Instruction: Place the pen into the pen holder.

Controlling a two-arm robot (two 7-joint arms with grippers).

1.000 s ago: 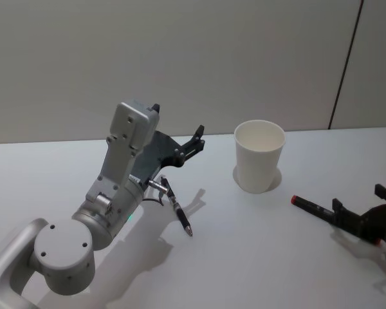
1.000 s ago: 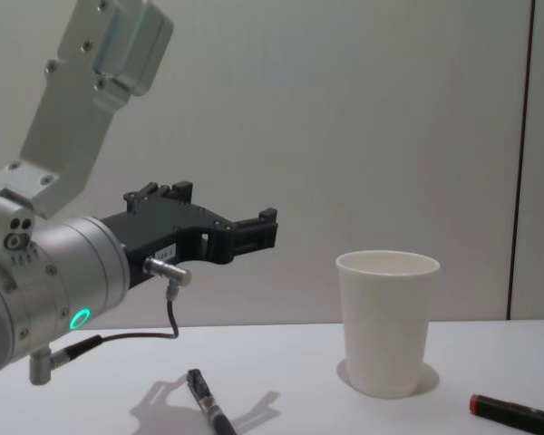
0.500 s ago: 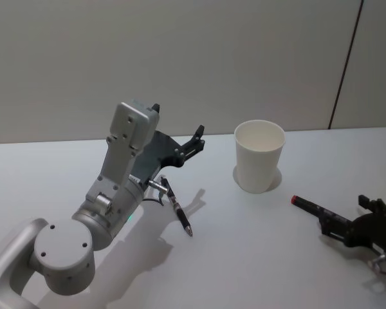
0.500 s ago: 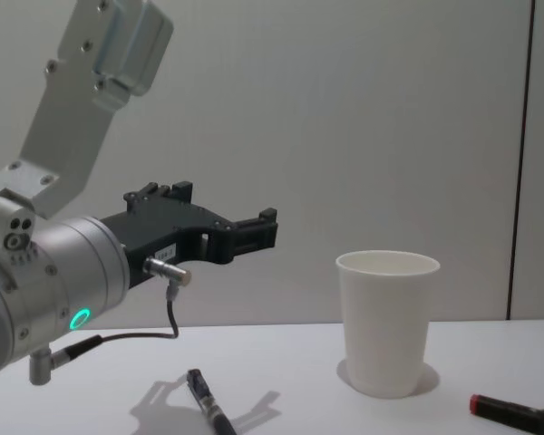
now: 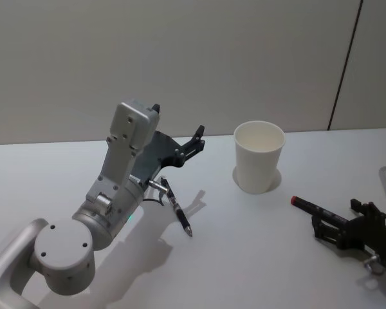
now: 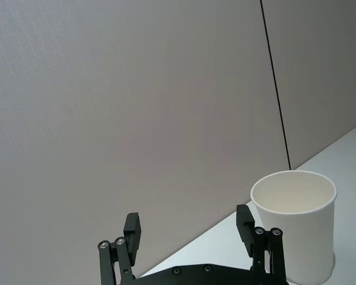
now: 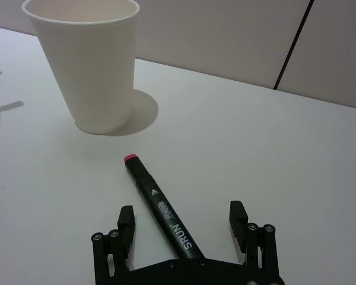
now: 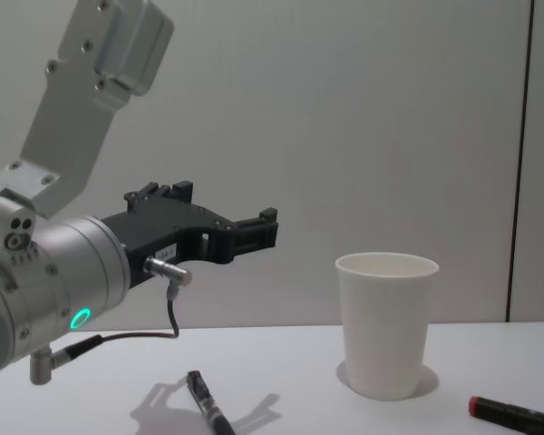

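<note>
The pen holder, a plain white paper cup (image 5: 259,158), stands upright on the white table, also seen in the chest view (image 8: 386,322) and in the right wrist view (image 7: 89,65). A black marker pen with a red end (image 5: 305,205) lies flat to the cup's right. My right gripper (image 5: 335,217) is open over the pen's rear half. The right wrist view has the pen (image 7: 160,208) running between the spread fingers of that gripper (image 7: 181,215). My left gripper (image 5: 194,143) hangs open in the air left of the cup and holds nothing.
A second, slimmer black pen (image 5: 178,212) lies on the table (image 5: 257,257) under my left arm, also seen in the chest view (image 8: 208,406). A grey wall stands close behind the table. Bare tabletop lies between the cup and both pens.
My right gripper has shifted left and nearer along the marker pen and now straddles it. The cup, both pens and my left arm have not moved.
</note>
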